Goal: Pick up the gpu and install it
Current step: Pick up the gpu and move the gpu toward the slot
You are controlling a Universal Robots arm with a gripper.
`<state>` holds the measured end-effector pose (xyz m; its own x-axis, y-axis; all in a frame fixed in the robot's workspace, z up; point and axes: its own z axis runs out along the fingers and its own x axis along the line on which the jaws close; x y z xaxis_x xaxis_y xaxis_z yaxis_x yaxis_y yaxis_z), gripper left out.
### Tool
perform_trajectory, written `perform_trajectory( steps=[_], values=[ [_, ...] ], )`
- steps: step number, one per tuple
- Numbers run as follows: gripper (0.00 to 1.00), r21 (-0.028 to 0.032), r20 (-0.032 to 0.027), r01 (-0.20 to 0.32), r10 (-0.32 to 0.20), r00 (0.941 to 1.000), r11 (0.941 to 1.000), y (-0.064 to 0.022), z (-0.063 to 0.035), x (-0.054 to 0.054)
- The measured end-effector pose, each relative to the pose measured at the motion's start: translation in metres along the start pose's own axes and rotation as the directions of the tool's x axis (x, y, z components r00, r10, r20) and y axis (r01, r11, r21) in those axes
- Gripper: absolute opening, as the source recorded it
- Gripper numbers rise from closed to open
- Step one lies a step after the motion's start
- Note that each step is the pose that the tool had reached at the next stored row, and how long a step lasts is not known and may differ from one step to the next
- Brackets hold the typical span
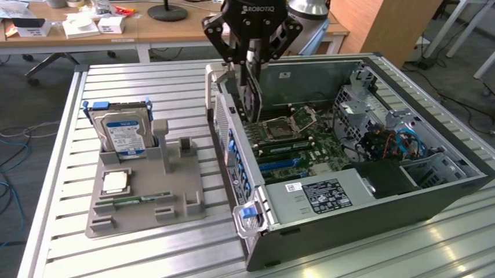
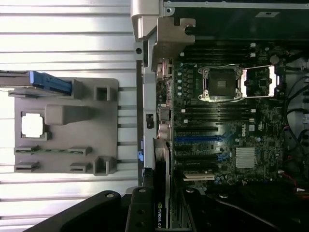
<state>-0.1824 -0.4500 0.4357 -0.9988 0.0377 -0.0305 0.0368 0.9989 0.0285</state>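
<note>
In the upper middle of the exterior view, the black, multi-link robot hand (image 1: 249, 58) is clenched on the gpu (image 1: 254, 98). The card hangs edge-down inside the open grey metal computer case (image 1: 371, 223), over the green motherboard (image 1: 309, 147). Seating it well likely depends on keeping the card upright, its lower edge parallel to the blue expansion slot (image 2: 195, 138), and descending slowly without touching neighbouring parts. The gpu looks thin, flat and dark, with an NVIDIA mark on its edge.
</note>
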Motion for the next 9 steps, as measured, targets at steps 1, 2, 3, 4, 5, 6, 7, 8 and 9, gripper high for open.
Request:
perform_trajectory(
  steps=[1, 2, 3, 4, 5, 6, 7, 8, 9],
  values=[
    [0.26, -0.0002, 0.0, 0.0, 0.0, 1.0, 1.0, 0.0002, 0.0002, -0.004],
    [0.26, -0.0004, 0.0001, 0.0, 0.0, 1.0, 1.0, 0.0004, 0.0003, -0.009],
    [0.26, -0.0007, 0.0001, 0.0, 0.0, 1.0, 1.0, 0.0006, 0.0005, -0.014],
    [0.26, -0.0008, 0.0001, 0.0, 0.0, 1.0, 1.0, 0.0008, 0.0006, -0.018],
    [0.26, -0.001, 0.0, 0.0, 0.0, 1.0, 1.0, 0.001, 0.0008, -0.022],
    [0.26, -0.0011, 0.0, 0.0, 0.0, 1.0, 1.0, 0.0012, 0.0009, -0.027],
    [0.26, -0.0012, 0.0, 0.0, 0.0, 1.0, 1.0, 0.0014, 0.001, -0.032],
    [0.26, -0.0014, 0.0, 0.0, 0.0, 1.0, 1.0, 0.0017, 0.0012, -0.036],
    [0.26, -0.0015, -0.0001, 0.0, 0.0, 1.0, 1.0, 0.0019, 0.0013, -0.041]
  ],
)
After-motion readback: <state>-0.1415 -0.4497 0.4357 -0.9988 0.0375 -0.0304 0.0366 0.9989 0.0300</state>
